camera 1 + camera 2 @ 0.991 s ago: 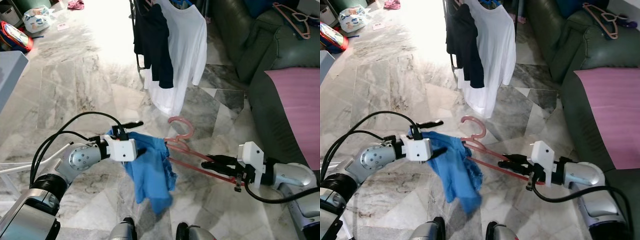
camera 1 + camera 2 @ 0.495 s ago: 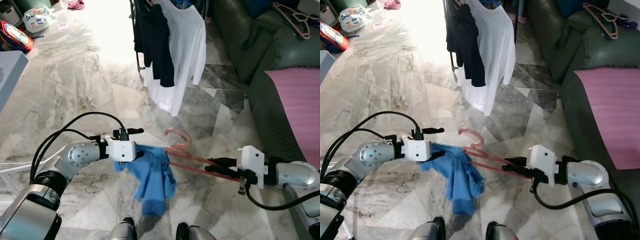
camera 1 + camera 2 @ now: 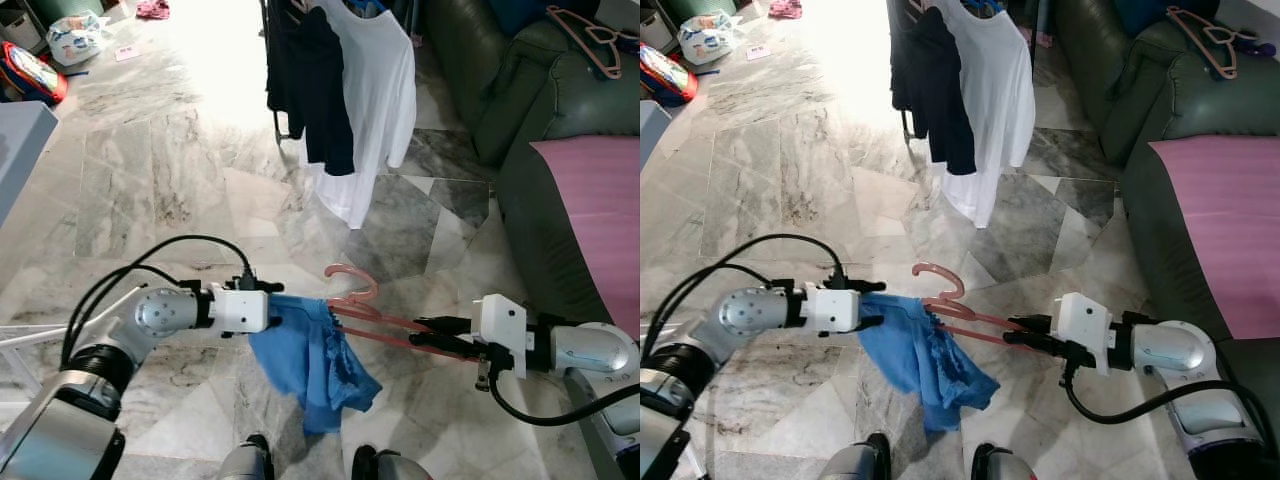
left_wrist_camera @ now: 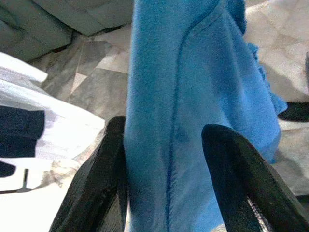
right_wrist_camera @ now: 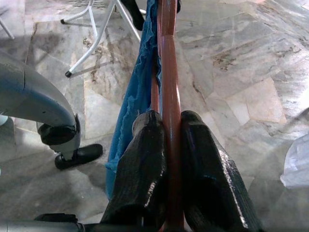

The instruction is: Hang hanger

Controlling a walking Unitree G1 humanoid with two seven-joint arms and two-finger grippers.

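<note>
The pink hanger [image 3: 385, 318] lies flat in the air in front of the robot, low over the floor [image 3: 150, 170]; its long bar runs sideways, from the right gripper [image 3: 425, 331] across to the left gripper [image 3: 282, 308]; its curved hook [image 3: 348, 278] sticks out away from the robot, toward the clothes rack [image 3: 272, 60] ahead. The right jaws are clenched on one end of the hanger's bar; in the right wrist view the smooth, thin bar sits tight between the two black fingers [image 5: 145, 164] and runs straight on out from them. The blue cloth [image 3: 315, 355] hangs on the other end of the hanger; it is soft and floppy, with a frayed edge, and it droops down toward the floor. The left jaws are open around a fold of this cloth; in the left wrist view the blue cloth [image 4: 193, 96] fills the gap between the fingers [image 4: 104, 183].

The rack is well apart from the hanger, farther ahead; a white shirt [image 3: 370, 100] and a dark top [image 3: 315, 80] hang on it already. The hook points about the right way, so I think the hanger mostly needs to go up and forward to the rack; the right arm has the hard part and can steer it best. The floor is shiny grey marble; a green sofa [image 3: 520, 90] with a pink cover [image 3: 595, 220] stands to the right.
</note>
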